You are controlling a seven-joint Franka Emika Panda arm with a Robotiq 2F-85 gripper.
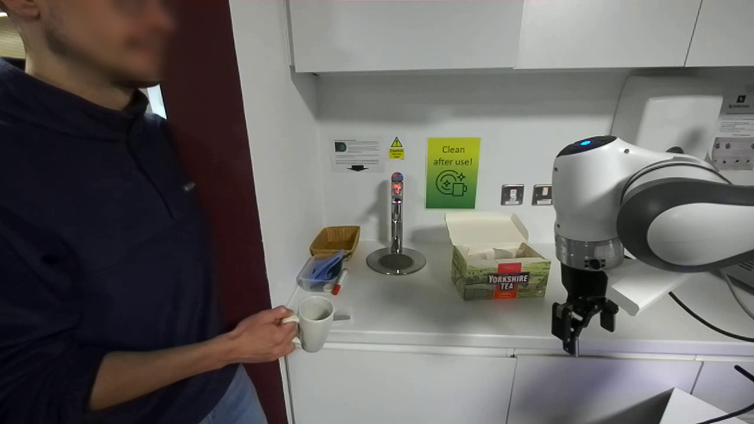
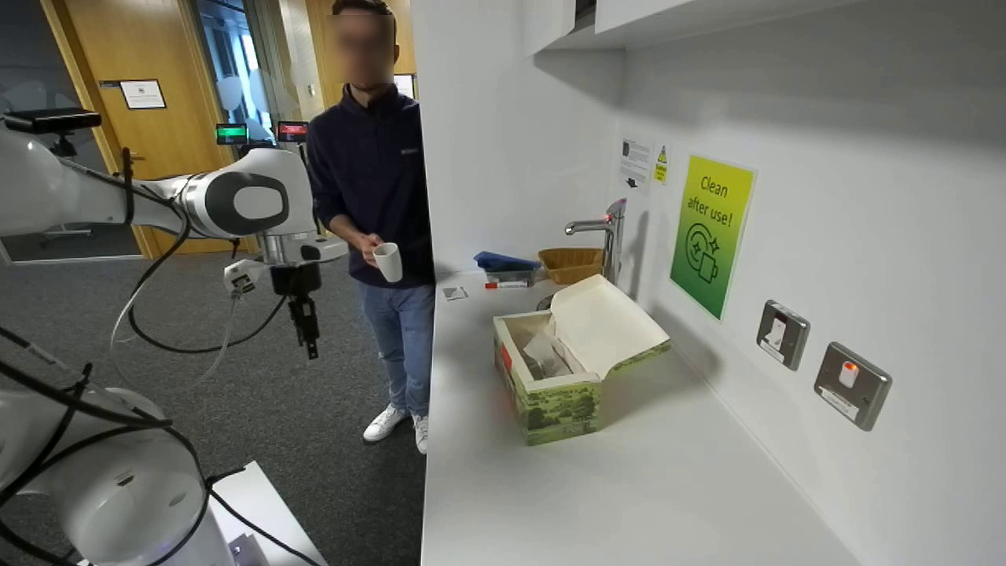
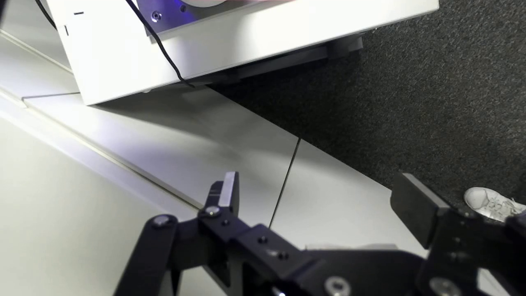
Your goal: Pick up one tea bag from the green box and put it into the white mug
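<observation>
The green box (image 1: 471, 285) stands on the counter with its cream lid open toward the wall; it also shows in an exterior view (image 2: 562, 413). Pale tea bags (image 2: 546, 355) lie inside it, heaped so that single bags are hard to tell apart. The white mug (image 1: 316, 330) is held by its handle in a person's hand at the counter's front edge; it also shows in an exterior view (image 2: 389, 264). My gripper (image 1: 591, 337) hangs in front of the counter, away from box and mug. In the wrist view its fingers (image 3: 322, 197) are wide apart with nothing between them.
On the white counter (image 1: 383, 315) are a tap (image 1: 397, 215), a yellow-brown tray (image 1: 336, 238), a plastic tub with blue cloths (image 1: 321, 274) and a red-capped marker (image 1: 340, 282). A person (image 2: 369, 181) stands beside the counter end. Cables (image 2: 149, 424) hang around my arm.
</observation>
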